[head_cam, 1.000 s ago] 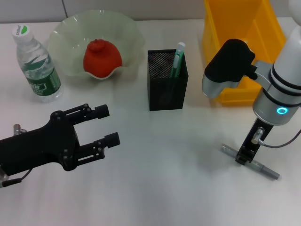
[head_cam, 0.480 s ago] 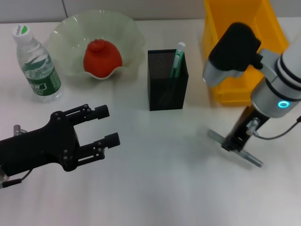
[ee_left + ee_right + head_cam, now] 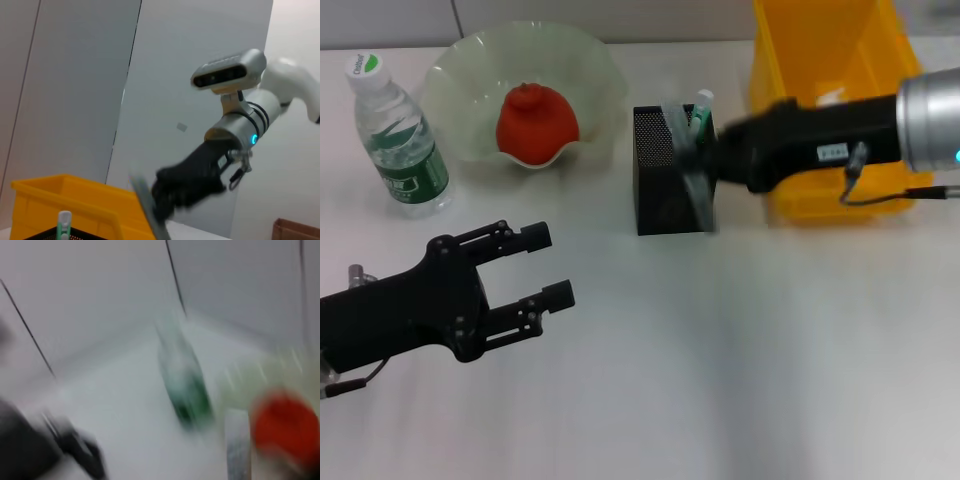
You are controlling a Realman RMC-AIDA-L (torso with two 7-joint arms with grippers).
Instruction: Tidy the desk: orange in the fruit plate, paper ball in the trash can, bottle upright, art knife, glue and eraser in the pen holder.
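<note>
At the far left we see a clear ribbed plastic bottle (image 3: 395,140) upright on the smooth white tabletop (image 3: 720,380); below it our left pincer (image 3: 546,265), matte black, hovers with fingers spread and empty; a glossy orange (image 3: 535,125) lies in the wavy translucent fruit plate (image 3: 450,90); mid-frame, our right pincer (image 3: 698,160) grips the slim grey art knife (image 3: 692,175) at the black mesh pen holder (image 3: 660,190); the left wrist view alone shows the knife from the side.

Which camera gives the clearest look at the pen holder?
The head view: the whole black mesh pen holder shows, with the right gripper at its rim. The left wrist view catches only its top edge; the right wrist view doesn't show it.
</note>
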